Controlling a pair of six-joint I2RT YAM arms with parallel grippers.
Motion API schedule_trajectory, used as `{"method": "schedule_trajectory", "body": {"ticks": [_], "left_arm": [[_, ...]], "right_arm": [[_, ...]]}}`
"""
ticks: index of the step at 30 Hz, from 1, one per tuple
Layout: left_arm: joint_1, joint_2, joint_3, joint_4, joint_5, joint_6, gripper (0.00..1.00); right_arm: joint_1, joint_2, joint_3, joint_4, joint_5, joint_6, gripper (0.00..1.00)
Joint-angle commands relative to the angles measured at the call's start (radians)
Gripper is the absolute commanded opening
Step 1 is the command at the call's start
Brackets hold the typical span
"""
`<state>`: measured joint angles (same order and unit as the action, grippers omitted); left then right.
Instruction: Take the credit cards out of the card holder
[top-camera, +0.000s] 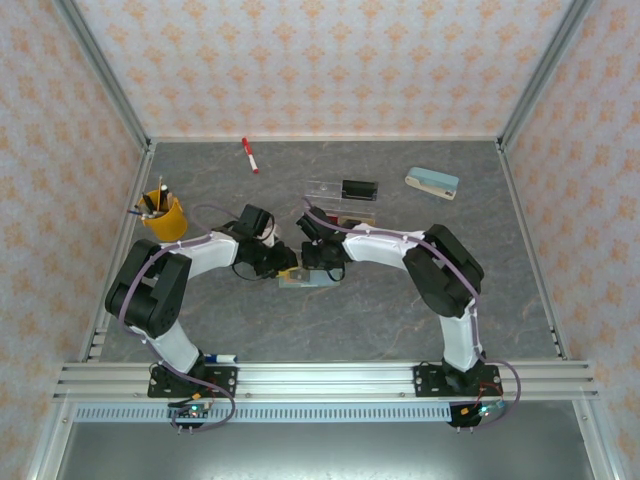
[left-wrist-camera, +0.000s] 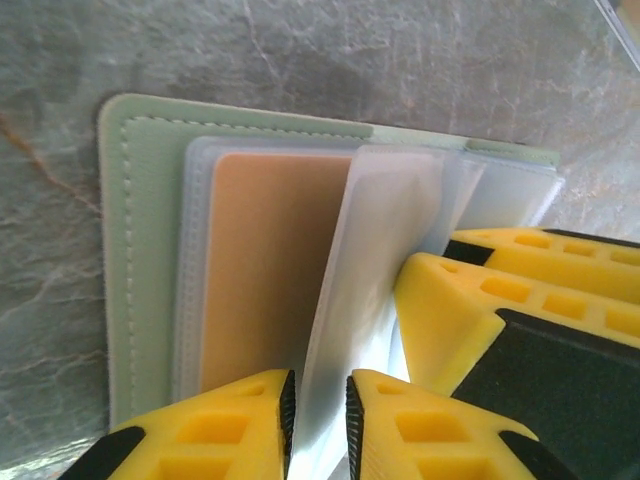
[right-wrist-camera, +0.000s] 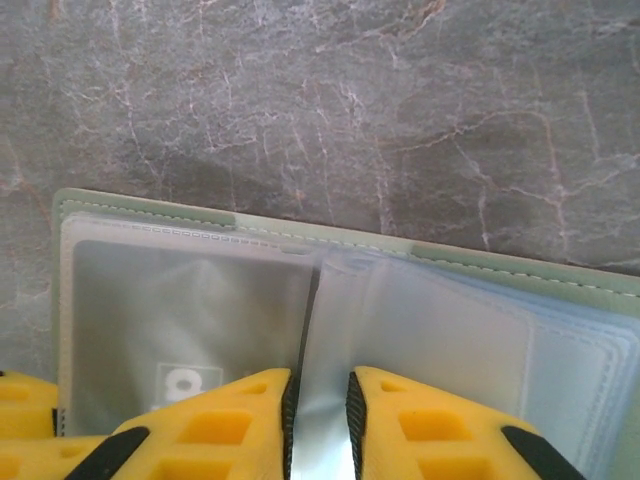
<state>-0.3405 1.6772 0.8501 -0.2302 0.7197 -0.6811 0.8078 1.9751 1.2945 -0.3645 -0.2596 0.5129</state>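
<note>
The card holder (left-wrist-camera: 140, 250) lies open on the grey table, pale green with clear inner sleeves; in the top view it (top-camera: 312, 282) sits between the two arms. A tan-gold credit card (left-wrist-camera: 260, 270) rests inside the flat left sleeve. My left gripper (left-wrist-camera: 318, 412) is part open around an upright clear sleeve leaf (left-wrist-camera: 370, 260). My right gripper (right-wrist-camera: 320, 412) is opening around another raised clear leaf (right-wrist-camera: 330, 330) at the holder's fold. Its yellow fingers (left-wrist-camera: 470, 300) show just right of the left gripper. Both grippers (top-camera: 292, 264) meet tip to tip over the holder.
Behind the holder stands a clear compartment tray (top-camera: 330, 188) with a black item (top-camera: 359, 189) in it. A cream-and-teal stapler (top-camera: 432, 182) lies at the back right, a red marker (top-camera: 250, 155) at the back, and a yellow pen cup (top-camera: 163, 214) on the left.
</note>
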Motion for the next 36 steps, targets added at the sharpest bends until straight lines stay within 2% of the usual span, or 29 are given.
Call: {"method": "schedule_trajectory", "body": {"ticks": [1,6,9,20,27,32,36], "left_arm": [[-0.009,0.002,0.003,0.045,0.068,0.019,0.22],[-0.009,0.015,-0.021,0.147,0.119,-0.027,0.22],[-0.011,0.005,-0.033,0.211,0.147,-0.056,0.25],[-0.110,0.023,0.034,0.266,0.173,-0.097,0.37],[-0.093,0.006,0.062,0.142,0.093,-0.051,0.39],[-0.039,-0.047,0.057,0.011,-0.040,-0.035,0.37],[-0.020,-0.066,0.047,-0.032,-0.130,-0.065,0.38]], "right_arm": [[-0.022,-0.038,-0.053,-0.006,-0.046,0.036,0.26],[-0.043,-0.186,-0.109,0.104,-0.114,0.024,0.40],[-0.062,-0.282,-0.165,0.141,-0.100,0.030,0.45],[-0.091,-0.511,-0.329,0.127,0.135,0.039,0.48],[-0.091,-0.495,-0.313,0.113,0.114,0.027,0.47],[-0.085,-0.428,-0.264,0.094,0.040,0.008,0.37],[-0.044,-0.339,-0.202,0.051,0.045,-0.025,0.31]]}}
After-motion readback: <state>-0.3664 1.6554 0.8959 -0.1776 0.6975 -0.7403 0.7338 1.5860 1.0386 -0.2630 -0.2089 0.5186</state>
